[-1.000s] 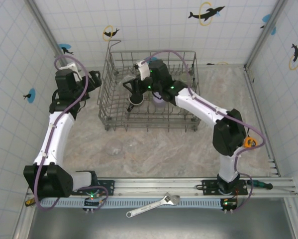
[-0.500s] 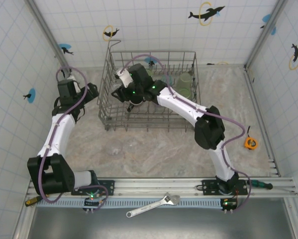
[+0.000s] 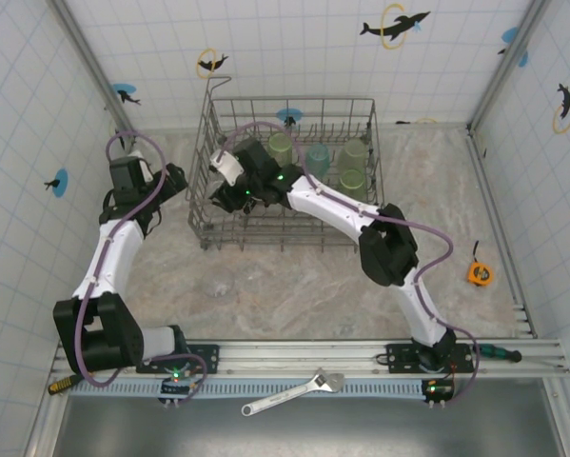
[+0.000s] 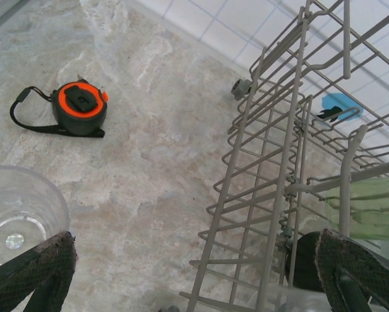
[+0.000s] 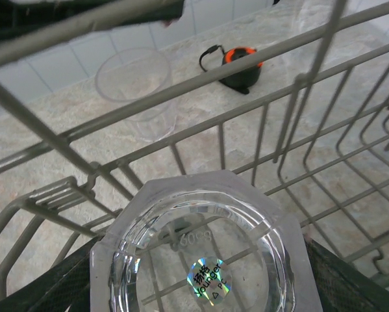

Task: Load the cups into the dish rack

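1. In the top view the dish rack (image 3: 265, 238) is sitting at 12 o'clock from the table's (image 3: 304, 295) middle, and green cups (image 3: 353, 152) are standing in its 1–2 o'clock part.
2. The right gripper (image 3: 223, 195) is reaching into the rack's 9 o'clock end. Its fingers are pressing on both sides of a faceted clear cup (image 5: 200, 260), whose base is facing the wrist camera among the rack wires.
3. The left gripper (image 3: 175, 178) is hovering just outside the rack's 9 o'clock wall, its fingers (image 4: 35, 263) spreading wide and holding nothing.
4. In the left wrist view a round clear cup (image 4: 15, 218) is standing on the table just beside the 8 o'clock finger, and an orange-and-black tape measure (image 4: 79, 107) is lying at 10 o'clock.
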`<state>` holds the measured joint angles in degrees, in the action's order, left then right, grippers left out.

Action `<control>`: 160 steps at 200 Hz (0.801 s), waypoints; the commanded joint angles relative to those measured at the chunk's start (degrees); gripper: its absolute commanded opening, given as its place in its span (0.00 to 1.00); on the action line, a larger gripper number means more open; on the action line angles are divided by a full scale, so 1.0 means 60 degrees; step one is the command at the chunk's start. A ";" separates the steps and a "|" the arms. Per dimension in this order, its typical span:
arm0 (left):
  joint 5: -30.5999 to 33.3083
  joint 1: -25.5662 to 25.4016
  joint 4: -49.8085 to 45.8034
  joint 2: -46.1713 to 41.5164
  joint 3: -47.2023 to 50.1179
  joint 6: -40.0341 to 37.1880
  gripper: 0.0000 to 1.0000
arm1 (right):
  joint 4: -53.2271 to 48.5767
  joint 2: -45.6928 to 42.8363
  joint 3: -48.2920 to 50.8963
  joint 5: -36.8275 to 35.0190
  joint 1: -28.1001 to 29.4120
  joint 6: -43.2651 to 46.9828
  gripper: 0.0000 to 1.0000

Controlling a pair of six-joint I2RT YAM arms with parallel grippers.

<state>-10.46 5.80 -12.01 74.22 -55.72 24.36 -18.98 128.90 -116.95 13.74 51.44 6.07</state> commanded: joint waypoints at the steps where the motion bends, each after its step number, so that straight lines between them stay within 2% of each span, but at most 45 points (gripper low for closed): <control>1: -0.0169 0.0079 -0.0015 0.0016 0.0172 -0.0017 0.97 | -0.0096 0.0179 -0.0603 -0.0013 0.0228 0.0473 0.40; 86: -0.0337 0.0160 0.0010 0.0097 0.0206 0.0036 0.97 | -0.0406 0.0229 -0.0511 0.0178 0.0682 0.0600 0.39; 160: -0.0461 0.0175 -0.0002 0.0126 0.0207 0.0046 0.97 | 0.0162 0.0046 0.0254 0.0396 0.0843 0.0241 0.39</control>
<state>-11.81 6.55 -11.92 74.28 -55.20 24.45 -21.23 129.38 -116.09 14.96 55.77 8.05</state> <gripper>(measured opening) 0.974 0.718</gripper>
